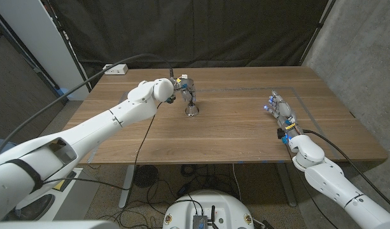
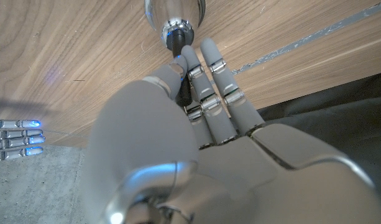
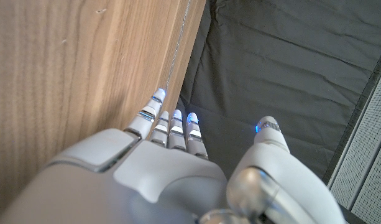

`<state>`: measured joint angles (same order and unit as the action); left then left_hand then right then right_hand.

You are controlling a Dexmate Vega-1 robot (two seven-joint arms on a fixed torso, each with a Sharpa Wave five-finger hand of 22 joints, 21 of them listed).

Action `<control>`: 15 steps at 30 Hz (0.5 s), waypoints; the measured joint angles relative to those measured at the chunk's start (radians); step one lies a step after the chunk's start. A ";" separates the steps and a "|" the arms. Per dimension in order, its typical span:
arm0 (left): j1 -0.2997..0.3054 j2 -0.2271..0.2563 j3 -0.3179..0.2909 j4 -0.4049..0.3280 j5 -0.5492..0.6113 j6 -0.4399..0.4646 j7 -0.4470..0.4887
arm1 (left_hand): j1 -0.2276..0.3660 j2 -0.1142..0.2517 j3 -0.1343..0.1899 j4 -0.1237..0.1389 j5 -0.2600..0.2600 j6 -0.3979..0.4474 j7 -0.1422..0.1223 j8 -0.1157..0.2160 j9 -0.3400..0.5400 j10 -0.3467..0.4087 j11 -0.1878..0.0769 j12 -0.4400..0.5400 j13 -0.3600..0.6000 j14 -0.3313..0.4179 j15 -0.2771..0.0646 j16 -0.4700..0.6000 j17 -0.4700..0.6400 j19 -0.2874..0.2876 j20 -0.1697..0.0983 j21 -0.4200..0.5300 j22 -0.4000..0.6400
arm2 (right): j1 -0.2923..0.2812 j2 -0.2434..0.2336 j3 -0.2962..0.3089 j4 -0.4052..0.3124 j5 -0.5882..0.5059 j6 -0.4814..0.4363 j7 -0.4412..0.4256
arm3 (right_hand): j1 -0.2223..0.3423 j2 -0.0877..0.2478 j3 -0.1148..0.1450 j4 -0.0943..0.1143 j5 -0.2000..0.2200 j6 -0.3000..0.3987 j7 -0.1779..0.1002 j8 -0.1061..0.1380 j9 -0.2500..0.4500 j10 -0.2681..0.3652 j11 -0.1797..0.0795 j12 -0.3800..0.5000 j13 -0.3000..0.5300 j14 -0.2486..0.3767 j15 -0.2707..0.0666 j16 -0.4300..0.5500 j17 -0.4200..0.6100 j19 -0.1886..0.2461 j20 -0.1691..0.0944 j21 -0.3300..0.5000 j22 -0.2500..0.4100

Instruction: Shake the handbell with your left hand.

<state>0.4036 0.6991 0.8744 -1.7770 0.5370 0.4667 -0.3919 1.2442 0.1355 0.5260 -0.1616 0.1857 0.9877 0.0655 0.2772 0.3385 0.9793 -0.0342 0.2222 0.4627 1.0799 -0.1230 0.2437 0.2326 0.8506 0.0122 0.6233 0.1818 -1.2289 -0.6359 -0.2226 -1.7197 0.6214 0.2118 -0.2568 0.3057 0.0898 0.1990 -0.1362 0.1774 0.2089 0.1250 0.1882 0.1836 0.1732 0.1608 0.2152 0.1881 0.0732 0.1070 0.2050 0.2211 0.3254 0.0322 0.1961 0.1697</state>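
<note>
A silver handbell (image 1: pixel 192 111) with a black handle stands on the wooden table (image 1: pixel 233 137), a little left of the middle toward the back. My left hand (image 1: pixel 184 86) comes down on it from above and grips the handle between thumb and fingers. In the left wrist view the fingers (image 2: pixel 209 87) lie along the black handle (image 2: pixel 176 43), with the shiny bell body (image 2: pixel 174 11) just beyond their tips. My right hand (image 1: pixel 280 112) waits near the table's right side, fingers straight and apart, holding nothing; the right wrist view shows its fingers (image 3: pixel 171 124) at the table's edge.
A white power strip (image 1: pixel 115 69) lies at the table's back left corner. A thin tape line (image 1: pixel 245 90) crosses the back of the tabletop. A dark curtain (image 1: pixel 201 32) hangs behind the table.
</note>
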 measured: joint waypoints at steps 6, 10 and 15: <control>-0.002 -0.001 0.005 0.005 0.004 0.000 -0.009 | 0.005 -0.005 0.000 0.000 0.000 -0.004 -0.003 -0.004 0.000 0.000 0.000 -0.007 0.058 -0.007 -0.001 0.000 0.000 -0.005 -0.005 0.000 0.000 | 0.002 0.002 -0.002 0.005 0.001 0.003 0.002 | 0.000 0.000 0.000 0.000 0.000 0.000 0.000 0.000 0.000 0.000 0.000 0.000 0.000 0.000 0.000 0.000 0.000 0.000 0.000 0.000 0.000; -0.002 -0.002 0.006 0.006 0.006 0.000 -0.011 | 0.005 -0.005 0.000 0.000 0.000 -0.005 -0.005 -0.007 -0.001 0.000 0.000 -0.008 0.058 -0.012 0.001 0.000 0.000 -0.010 -0.001 0.000 0.000 | 0.003 0.002 -0.003 0.006 0.001 0.005 0.002 | 0.000 0.000 0.000 0.000 0.000 0.000 0.000 0.000 0.000 0.000 0.000 0.000 0.000 0.000 0.000 0.000 0.000 0.000 0.000 0.000 0.000; -0.001 -0.003 0.006 0.006 0.005 0.000 -0.011 | -0.002 0.002 0.002 0.005 0.000 -0.037 -0.010 -0.027 -0.005 -0.008 -0.008 -0.020 0.068 -0.050 0.014 -0.017 -0.001 -0.040 0.008 0.000 0.000 | 0.003 0.002 -0.003 0.007 0.002 0.006 0.002 | 0.000 0.000 0.000 0.000 0.000 0.000 0.000 0.000 0.000 0.000 0.000 0.000 0.000 0.000 0.000 0.000 0.000 0.004 0.004 0.000 0.000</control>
<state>0.4027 0.6965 0.8804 -1.7706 0.5423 0.4667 -0.4032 1.2426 0.1370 0.5276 -0.1565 0.1856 0.9507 0.0552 0.2502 0.3338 0.9714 -0.0421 0.2022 0.5304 1.0295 -0.1090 0.2267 0.2320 0.8101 0.0206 0.6233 0.1818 -1.2259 -0.6337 -0.2254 -1.7132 0.6229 0.2180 -0.2545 0.3057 0.0898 0.1990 -0.1362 0.1774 0.2089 0.1250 0.1882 0.1836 0.1732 0.1608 0.2152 0.1881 0.0731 0.1070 0.2050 0.2210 0.3290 0.0358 0.1961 0.1697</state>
